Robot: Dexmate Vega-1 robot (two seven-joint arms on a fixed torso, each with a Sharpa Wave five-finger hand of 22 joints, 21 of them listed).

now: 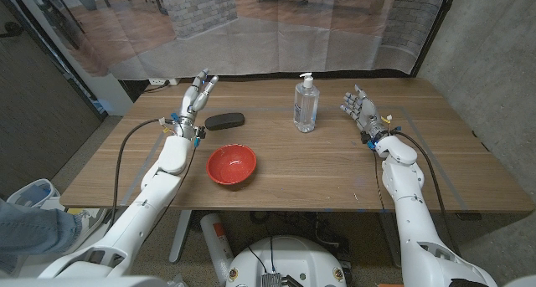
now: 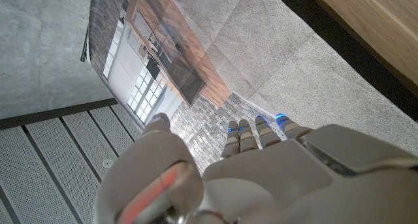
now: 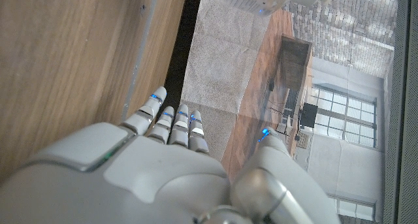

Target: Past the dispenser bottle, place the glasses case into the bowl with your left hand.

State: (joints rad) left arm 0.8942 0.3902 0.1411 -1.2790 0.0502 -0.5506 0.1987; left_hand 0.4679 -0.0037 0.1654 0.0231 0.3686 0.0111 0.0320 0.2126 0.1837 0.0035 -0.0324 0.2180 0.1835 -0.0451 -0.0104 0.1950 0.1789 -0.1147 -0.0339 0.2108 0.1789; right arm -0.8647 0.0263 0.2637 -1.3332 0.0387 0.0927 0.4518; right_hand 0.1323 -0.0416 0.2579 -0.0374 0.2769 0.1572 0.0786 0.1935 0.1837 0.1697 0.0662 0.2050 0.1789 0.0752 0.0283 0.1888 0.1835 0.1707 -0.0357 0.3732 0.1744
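The red bowl (image 1: 232,165) sits nearest the robot on the desk (image 1: 318,166), left of centre: round, glossy, open side up, with nothing in it. Just beyond it and slightly left lies the glasses case (image 1: 224,120), a dark, oblong, rounded pouch resting flat along its length, apart from the bowl. The left hand (image 1: 196,98) stands raised just beside the case's left end, fingers apart and pointing away from the robot, holding nothing. To the right of the case, well apart from it, the dispenser bottle (image 1: 306,105) stands upright: clear plastic with a white pump head. Farther right, the right hand (image 1: 361,111) is lifted above the desk, palm upright, fingers spread and holding nothing.

The desk is pale brown wood with a visible grain. At the bottom left corner of the head view a person's leg in blue jeans (image 1: 32,224) shows beside the desk. Behind the far edge hangs a translucent sheet (image 1: 276,28) with a printed scene of brickwork and flooring, and grey walls (image 1: 490,61) close in either side.
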